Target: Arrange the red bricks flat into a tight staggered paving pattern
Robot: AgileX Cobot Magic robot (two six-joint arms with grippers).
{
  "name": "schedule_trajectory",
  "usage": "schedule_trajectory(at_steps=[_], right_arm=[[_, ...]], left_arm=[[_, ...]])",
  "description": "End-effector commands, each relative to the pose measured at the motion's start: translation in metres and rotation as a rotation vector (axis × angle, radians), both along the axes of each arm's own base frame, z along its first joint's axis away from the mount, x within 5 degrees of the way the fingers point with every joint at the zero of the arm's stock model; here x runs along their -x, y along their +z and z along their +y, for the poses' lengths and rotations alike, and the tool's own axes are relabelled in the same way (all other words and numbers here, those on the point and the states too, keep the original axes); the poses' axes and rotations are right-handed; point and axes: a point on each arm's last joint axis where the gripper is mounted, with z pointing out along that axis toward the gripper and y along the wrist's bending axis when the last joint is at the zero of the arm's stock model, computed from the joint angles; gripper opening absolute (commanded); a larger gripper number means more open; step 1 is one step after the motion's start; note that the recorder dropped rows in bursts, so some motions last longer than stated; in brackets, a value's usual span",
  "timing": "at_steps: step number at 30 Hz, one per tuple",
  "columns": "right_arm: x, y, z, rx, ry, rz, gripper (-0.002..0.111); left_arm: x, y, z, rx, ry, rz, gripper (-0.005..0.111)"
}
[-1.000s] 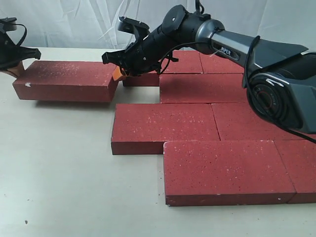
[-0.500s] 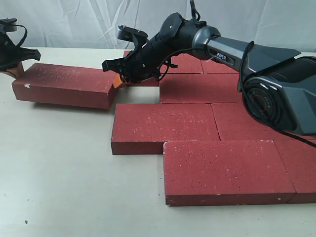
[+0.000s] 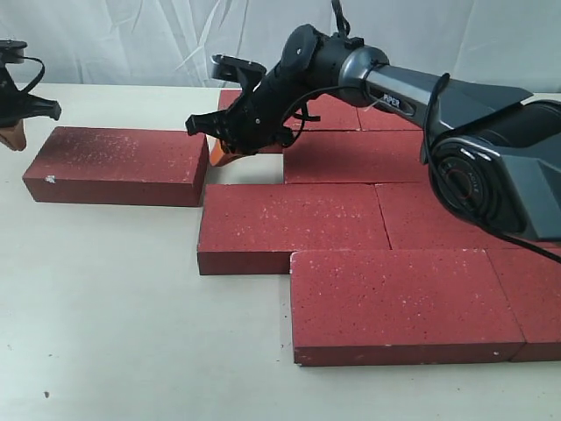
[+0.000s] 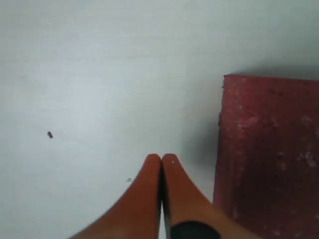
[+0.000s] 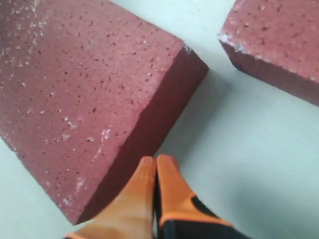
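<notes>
Flat on the pale table (image 3: 105,307), one loose red brick (image 3: 114,162), left of the paved group and parted from it by a narrow gap at its right end; top face flecked with white, heavier toward the far edge. To its right, the other red bricks (image 3: 399,303) laid flat in staggered rows with edges touching, stepping back toward the white backdrop (image 3: 131,39). Down in the gap at the loose brick's right end, the right gripper (image 3: 222,153), orange fingertips (image 5: 147,174) pressed together on nothing, just beside the brick's end face; contact there hard to tell. Off the brick's left end, near it but apart, the left gripper (image 3: 13,136), fingers (image 4: 149,199) likewise clenched on nothing over bare table, with the brick's corner alongside in the left wrist view.
</notes>
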Motion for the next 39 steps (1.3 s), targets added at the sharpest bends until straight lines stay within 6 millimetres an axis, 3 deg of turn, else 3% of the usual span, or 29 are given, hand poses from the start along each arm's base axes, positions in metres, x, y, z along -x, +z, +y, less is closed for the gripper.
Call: schedule_trajectory(at_steps=[1,5,8,16,23,32,39], right_arm=[[-0.008,0.029,-0.019,-0.006,-0.034,-0.016,-0.001],[-0.014,0.064,-0.044,-0.016,-0.073,-0.042,-0.001],[-0.012,0.076,-0.049,-0.003,-0.064,-0.052,-0.001],[-0.011,0.074,-0.048,-0.001,-0.059,-0.040,-0.001],[-0.011,0.073,-0.048,0.002,-0.056,-0.037,-0.001],[-0.008,0.072,-0.048,0.016,-0.038,-0.018,-0.001],[0.008,0.076,-0.026,0.031,0.037,-0.026,-0.001]], left_arm=[[0.001,0.004,0.003,-0.036,0.035,-0.011,0.000],[0.001,0.003,0.002,-0.028,0.038,-0.013,0.000],[0.000,-0.001,-0.005,0.036,0.051,-0.026,0.000],[-0.004,-0.003,-0.039,0.142,0.036,-0.041,0.000],[-0.003,-0.003,-0.046,0.155,0.028,-0.027,0.000],[0.003,0.011,-0.008,0.173,0.117,-0.057,0.000],[0.008,0.031,0.015,0.173,0.142,-0.111,0.000]])
